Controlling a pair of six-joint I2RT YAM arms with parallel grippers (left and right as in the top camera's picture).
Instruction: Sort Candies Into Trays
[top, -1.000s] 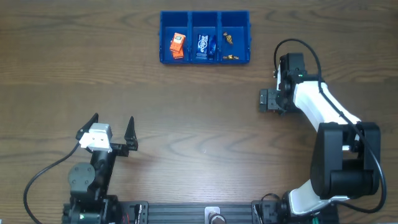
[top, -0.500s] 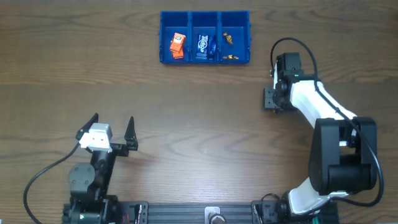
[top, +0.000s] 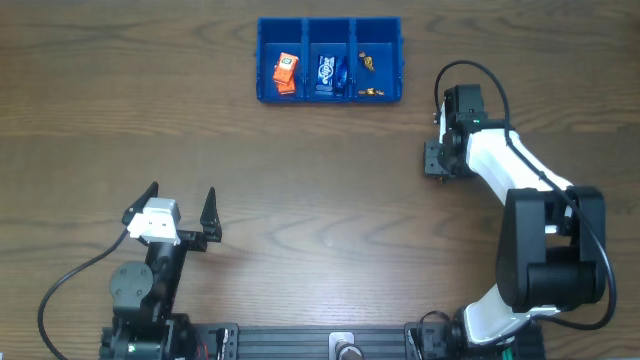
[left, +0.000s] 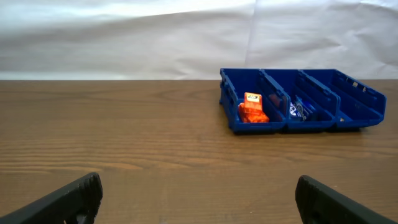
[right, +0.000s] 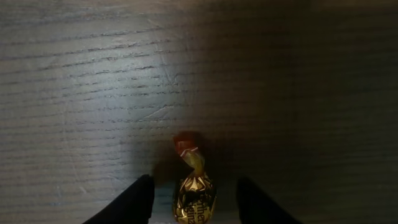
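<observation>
Risk of slip: right gripper (right: 194, 180) closing, straddling gold foil-wrapped candy (right: 197, 194); squeeze on slick wrapper likely to flick it aside.

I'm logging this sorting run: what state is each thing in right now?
Left gripper: open, empty.
Right gripper: closing.
Blue tray: upright, three compartments, all holding candies.
Orange candies: in the tray's left compartment.
Blue candies: in the middle compartment.
Gold candies: in the right compartment.
Loose gold-wrapped candy: on the table, between the right gripper's fingers, ungripped.
</observation>
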